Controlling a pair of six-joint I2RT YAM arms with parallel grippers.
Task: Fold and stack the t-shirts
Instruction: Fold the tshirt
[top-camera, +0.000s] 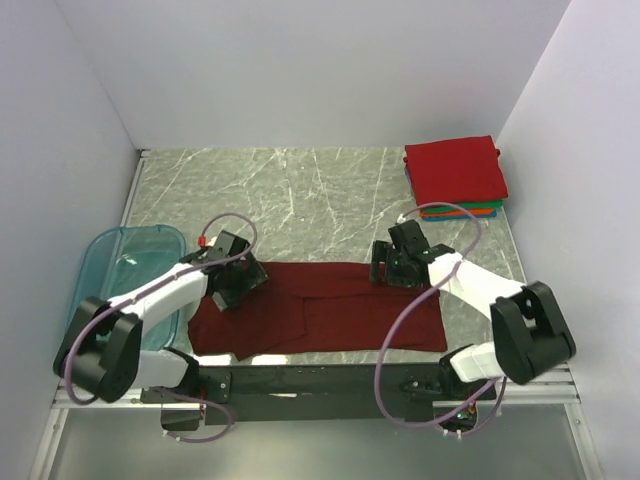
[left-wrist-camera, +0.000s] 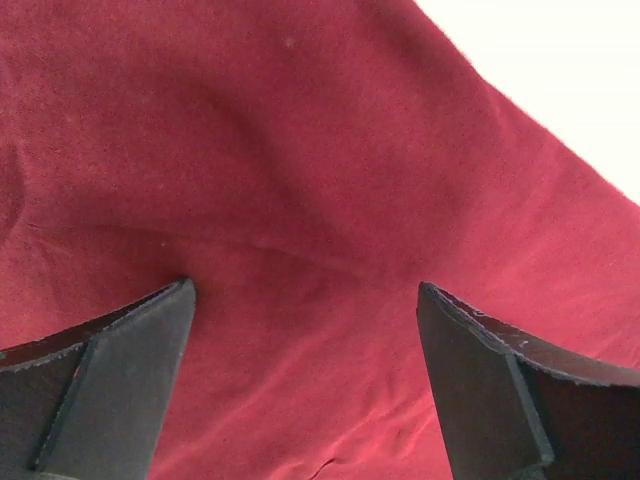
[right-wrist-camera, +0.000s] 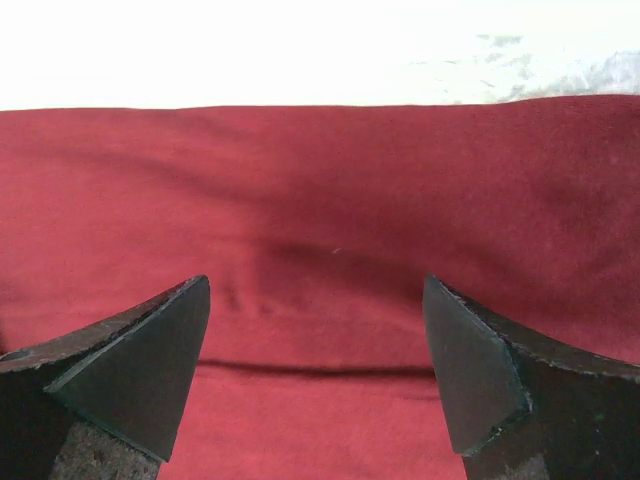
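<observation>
Left gripper (left-wrist-camera: 305, 300) and right gripper (right-wrist-camera: 315, 295) are hovering, jaws apart, over the maroon t-shirt (top-camera: 315, 310) — limp, light cloth, likely needing pinching at its far-edge corners.

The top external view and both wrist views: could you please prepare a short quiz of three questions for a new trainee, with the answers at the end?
1. Choose one: which colour is the top shirt of the stack? A green; B bright red; C blue.
2. True or false: the maroon t-shirt already lies on the stack.
3. Fill the missing word: the left gripper and the right gripper both have their jaws ____ over the maroon cloth.
Key: 1 B; 2 false, it lies spread on the table at the near edge; 3 open.
</observation>
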